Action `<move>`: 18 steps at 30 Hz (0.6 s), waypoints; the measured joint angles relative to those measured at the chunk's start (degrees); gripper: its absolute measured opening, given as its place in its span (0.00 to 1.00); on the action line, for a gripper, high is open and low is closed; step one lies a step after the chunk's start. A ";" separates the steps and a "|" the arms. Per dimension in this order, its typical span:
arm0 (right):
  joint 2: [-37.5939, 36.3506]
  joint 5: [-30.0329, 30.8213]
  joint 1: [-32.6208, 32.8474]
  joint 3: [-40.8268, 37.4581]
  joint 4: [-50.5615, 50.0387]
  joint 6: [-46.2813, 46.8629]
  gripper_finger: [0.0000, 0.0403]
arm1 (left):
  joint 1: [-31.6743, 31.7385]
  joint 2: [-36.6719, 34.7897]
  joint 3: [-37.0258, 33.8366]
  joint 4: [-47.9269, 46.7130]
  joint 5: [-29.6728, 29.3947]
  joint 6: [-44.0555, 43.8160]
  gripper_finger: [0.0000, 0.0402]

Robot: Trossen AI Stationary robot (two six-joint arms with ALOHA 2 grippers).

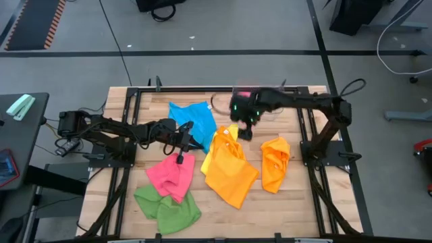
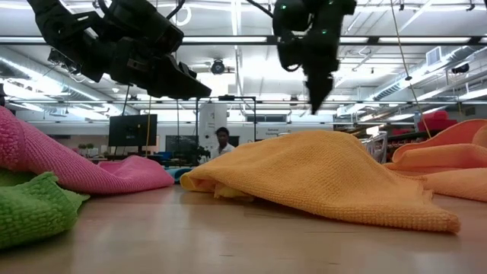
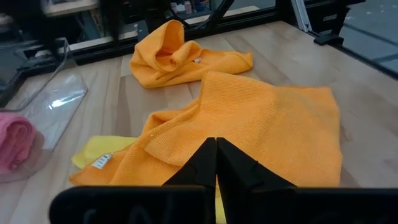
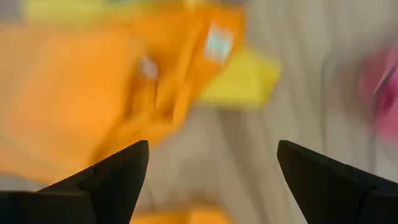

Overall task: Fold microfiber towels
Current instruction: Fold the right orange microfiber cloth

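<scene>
the wooden table (image 1: 283, 202) has soft towels all over it. a clear plastic bin (image 3: 53, 102) sits near the back edge w/ a pink cloth (image 3: 15, 146) inside. the blue towel (image 1: 192, 121) lies at the back, left of the middle. the pink towel (image 1: 170, 177) is crumpled in front of it, and the green towel (image 1: 167, 208) is bunched at the front, touching the pink one. the big orange towel (image 1: 229, 174) is spread in the middle. a yellow towel (image 3: 102, 152) pokes out from under its edge, near the orange towel's small white tag. a 2nd orange towel (image 1: 275, 163) is scrunched up to the right, apart from the big one. far behind the table a person (image 2: 222, 143) is in the room.

the left gripper (image 1: 181, 159) is up in the air over the gap betw. the blue and pink towels, just left of the big orange one. its fingers (image 3: 239, 168) are squeezed tight together w/ nothing betw. them. the big orange towel lies right in front of it.

the right gripper (image 1: 244, 129) hangs over the back corner of the big orange towel, near the bin. its fingers (image 4: 118, 171) are spread wide apart and hold nothing. below it are the orange towel, the yellow bit and bare wood, w/ pink off to one side. it's above the cloth, not touching.
</scene>
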 joint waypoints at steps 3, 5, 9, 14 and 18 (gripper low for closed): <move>-0.69 3.40 4.91 -2.84 -4.26 5.13 0.91 | -0.02 -0.01 0.00 -0.41 0.00 -0.18 0.04; -1.28 5.67 7.83 -5.51 -5.66 7.47 0.91 | 0.00 0.00 0.00 -0.46 0.00 -0.82 0.05; -3.10 9.22 11.55 -12.50 -5.89 11.39 0.89 | 0.00 0.00 0.00 0.10 0.00 -1.57 0.07; -5.16 12.21 13.30 -20.59 -4.81 14.75 0.81 | 0.00 -0.02 0.00 0.55 0.00 -1.59 0.07; -6.58 13.51 13.33 -25.85 -4.21 15.64 0.74 | 0.00 -0.02 0.00 0.55 0.00 -1.55 0.05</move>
